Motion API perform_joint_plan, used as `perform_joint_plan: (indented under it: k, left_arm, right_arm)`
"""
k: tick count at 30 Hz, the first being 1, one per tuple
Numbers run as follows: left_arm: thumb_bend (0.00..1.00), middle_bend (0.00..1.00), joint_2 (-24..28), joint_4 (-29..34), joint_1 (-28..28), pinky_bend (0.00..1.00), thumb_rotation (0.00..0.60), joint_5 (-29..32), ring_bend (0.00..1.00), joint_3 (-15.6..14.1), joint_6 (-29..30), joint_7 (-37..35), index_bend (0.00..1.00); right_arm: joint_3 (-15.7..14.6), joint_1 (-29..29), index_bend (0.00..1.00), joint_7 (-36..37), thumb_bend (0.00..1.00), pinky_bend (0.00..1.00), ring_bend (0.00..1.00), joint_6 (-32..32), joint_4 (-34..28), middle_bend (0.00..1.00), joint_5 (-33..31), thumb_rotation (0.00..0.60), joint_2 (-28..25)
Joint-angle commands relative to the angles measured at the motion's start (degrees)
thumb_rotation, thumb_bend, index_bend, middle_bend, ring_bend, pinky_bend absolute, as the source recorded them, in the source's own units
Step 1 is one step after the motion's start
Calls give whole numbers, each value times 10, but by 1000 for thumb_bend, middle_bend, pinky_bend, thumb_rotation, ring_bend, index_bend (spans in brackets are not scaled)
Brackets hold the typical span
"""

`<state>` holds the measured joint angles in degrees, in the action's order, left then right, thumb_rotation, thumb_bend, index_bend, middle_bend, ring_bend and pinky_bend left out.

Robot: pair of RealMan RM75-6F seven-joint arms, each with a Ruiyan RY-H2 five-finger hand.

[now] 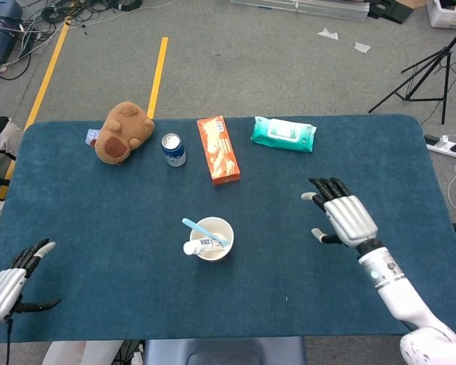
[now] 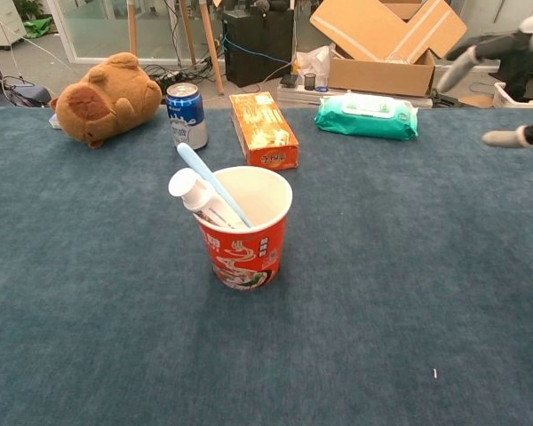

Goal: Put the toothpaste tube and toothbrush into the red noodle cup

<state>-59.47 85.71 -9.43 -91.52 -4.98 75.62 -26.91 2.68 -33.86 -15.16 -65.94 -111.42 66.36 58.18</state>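
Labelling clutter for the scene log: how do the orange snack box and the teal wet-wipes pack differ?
The orange snack box is a rigid carton; the teal wet-wipes pack is a soft pouch. In the head view the box runs lengthwise away from the robot, while the pack lies crosswise. The box sits nearer the blue can. Both lie flat at the blue table's far side.

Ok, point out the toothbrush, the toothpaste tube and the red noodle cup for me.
toothbrush (image 2: pixel 204 173): chest view, on the light blue handle above the rim.
toothpaste tube (image 2: pixel 185 185): chest view, on the white cap.
red noodle cup (image 2: pixel 244 257): chest view, on the printed red side wall.
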Motion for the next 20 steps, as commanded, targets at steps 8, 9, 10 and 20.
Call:
perform_joint_plan:
  k: [8, 9, 10, 20]
  left_arm:
    - [0, 0, 13, 26, -19, 0, 600, 27, 0, 38, 7, 67, 0]
    - [0, 0, 12, 25, -20, 0, 600, 28, 0, 40, 8, 75, 0]
    - [0, 0, 11, 25, -21, 0, 600, 30, 0, 44, 10, 87, 0]
    - [0, 0, 7, 48, -29, 0, 600, 62, 0, 64, 1, 148, 0]
  right_arm:
    - [-58, 116, 260, -8, 197, 40, 0, -101, -17, 57, 49, 600, -29]
    - [-60, 125, 260, -6, 197, 40, 0, -109, -16, 56, 53, 600, -28]
    - [-63, 136, 260, -1, 197, 40, 0, -118, -14, 56, 57, 600, -25]
    - [-64, 182, 260, 57, 197, 40, 0, -124, 13, 54, 69, 600, -17]
